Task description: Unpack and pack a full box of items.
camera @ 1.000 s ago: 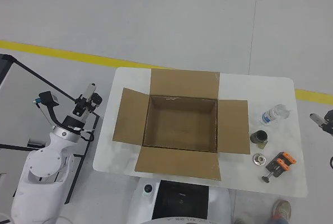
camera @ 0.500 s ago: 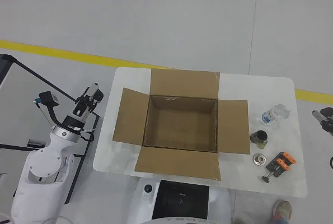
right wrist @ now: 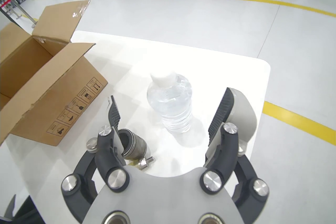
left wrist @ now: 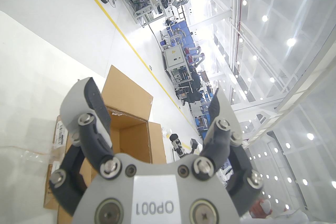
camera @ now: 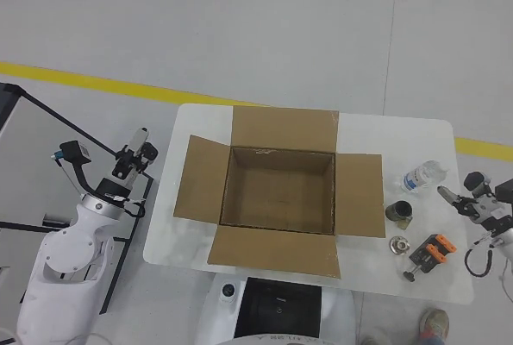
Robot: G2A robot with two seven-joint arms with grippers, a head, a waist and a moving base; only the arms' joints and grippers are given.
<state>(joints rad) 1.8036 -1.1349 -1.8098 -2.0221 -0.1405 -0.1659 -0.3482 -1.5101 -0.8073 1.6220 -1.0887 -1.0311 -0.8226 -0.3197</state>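
right fingers (right wrist: 220, 114) gape wide facing the water bottle (right wrist: 170, 101), left fingers (left wrist: 93, 97) equally wide, pointing past the box (left wrist: 131, 114) into the room.

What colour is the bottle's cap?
The cap is white; the right wrist view shows it best.

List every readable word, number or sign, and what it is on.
"OP001", upside down: white label at the base of the left gripper.
Captioned pictograms on the side of the box: too small to read.
A barcode sticker elsewhere on the box: blurred, unreadable.
Yellow warning sign on a far cabinet: no legible text.
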